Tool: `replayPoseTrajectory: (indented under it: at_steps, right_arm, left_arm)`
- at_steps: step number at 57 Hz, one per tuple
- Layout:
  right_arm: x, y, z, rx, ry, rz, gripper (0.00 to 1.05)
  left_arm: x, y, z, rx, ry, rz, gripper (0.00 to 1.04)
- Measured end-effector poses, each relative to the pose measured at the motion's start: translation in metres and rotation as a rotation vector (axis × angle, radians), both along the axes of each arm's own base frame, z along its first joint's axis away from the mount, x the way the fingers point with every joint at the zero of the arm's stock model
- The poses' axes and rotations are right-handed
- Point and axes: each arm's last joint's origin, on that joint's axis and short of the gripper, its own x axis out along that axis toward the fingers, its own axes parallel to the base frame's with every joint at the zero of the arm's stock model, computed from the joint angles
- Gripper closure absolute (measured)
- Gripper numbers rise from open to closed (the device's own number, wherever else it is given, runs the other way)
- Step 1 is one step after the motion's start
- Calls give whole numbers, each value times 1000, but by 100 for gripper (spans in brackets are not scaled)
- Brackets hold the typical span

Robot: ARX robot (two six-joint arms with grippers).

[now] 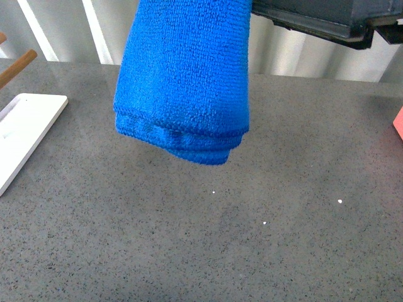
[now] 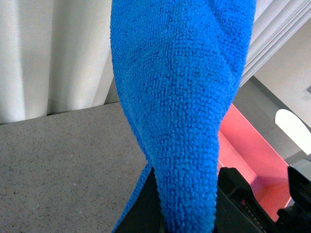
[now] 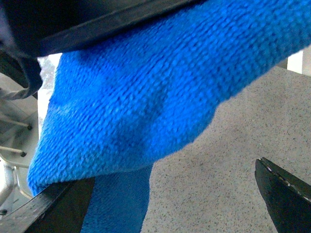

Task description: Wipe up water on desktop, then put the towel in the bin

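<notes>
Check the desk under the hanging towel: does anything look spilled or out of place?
Three tiny white specks lie on the desktop near the hanging towel; perhaps leftover drops, too small to tell. Nothing else looks odd.

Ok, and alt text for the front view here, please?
A folded bright blue towel hangs in mid-air, clear of the speckled dark-grey desktop below it. A dark piece of robot arm crosses the top right; a white tray lies at the left edge and something pink shows at the right edge.
</notes>
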Motion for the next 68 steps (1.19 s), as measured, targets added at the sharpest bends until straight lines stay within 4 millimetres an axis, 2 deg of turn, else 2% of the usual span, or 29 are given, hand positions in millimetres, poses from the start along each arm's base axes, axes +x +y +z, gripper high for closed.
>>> replayPoseTrajectory:
  at_steps: [26,38,50,61,68]
  right_arm:
    - [20,24,6,99,-103,122,7]
    - [33,36,3,229,-156,216,7]
    - [37,48,3,367,-152,274,46]
    - [37,51,0,375,-85,244,77]
    - [38,49,-2,355,-64,228,90]
  left_arm:
    - [0,0,0,0,0,1,99]
    - [1,1,1,-1,-4,4,99]
    - [0,3,9,-11,-24,9,99]
    - [1,4,10,-9,-28,21,99]
    - [1,4,9,-7,-28,24,99]
